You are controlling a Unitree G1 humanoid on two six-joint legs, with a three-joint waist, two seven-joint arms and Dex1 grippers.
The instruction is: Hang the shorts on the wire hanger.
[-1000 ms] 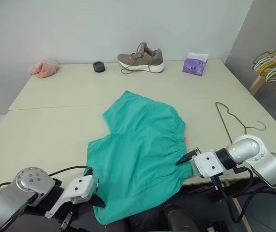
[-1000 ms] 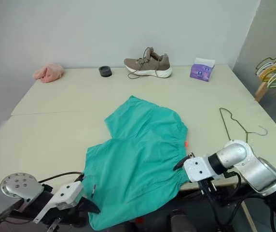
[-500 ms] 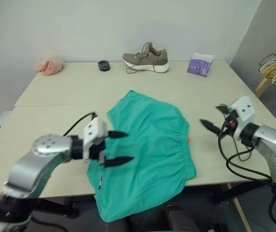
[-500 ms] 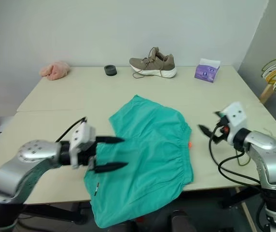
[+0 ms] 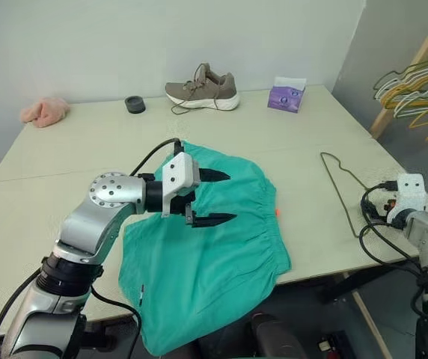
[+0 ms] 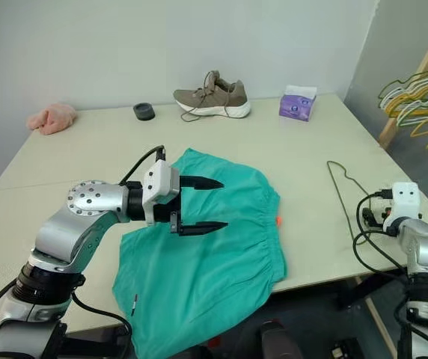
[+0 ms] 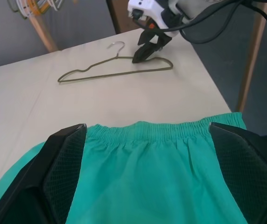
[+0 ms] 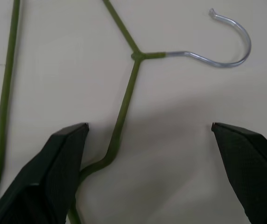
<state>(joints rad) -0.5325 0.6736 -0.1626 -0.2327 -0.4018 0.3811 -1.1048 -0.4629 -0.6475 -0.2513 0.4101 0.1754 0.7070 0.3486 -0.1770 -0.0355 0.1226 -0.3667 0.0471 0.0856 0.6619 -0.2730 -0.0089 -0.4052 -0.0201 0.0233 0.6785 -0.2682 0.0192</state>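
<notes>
From my remote station, the right gripper [image 7: 147, 46] covers part of the wire hanger [image 5: 339, 179]; I see the shorts [image 5: 206, 262] hang off the table [image 5: 64, 157], and the coloured hangers [image 5: 416, 86] run past the frame.

The robot's left arm [image 6: 72, 232] is built of rounded silver-grey metal segments, with a round cap at the elbow ringed by small dark screw holes. A black collar joins it to a white, boxy wrist block. A black cable loops up from the forearm into that block. Two slim black fingers [image 6: 199, 182] taper to points from the left gripper [image 6: 201, 203]; their inner faces carry a fine mesh texture. The right gripper [image 7: 145, 49] has the same white housing, black fingers and silver forearm, with several black cables hanging beside the desk [image 6: 304, 149] edge.
</notes>
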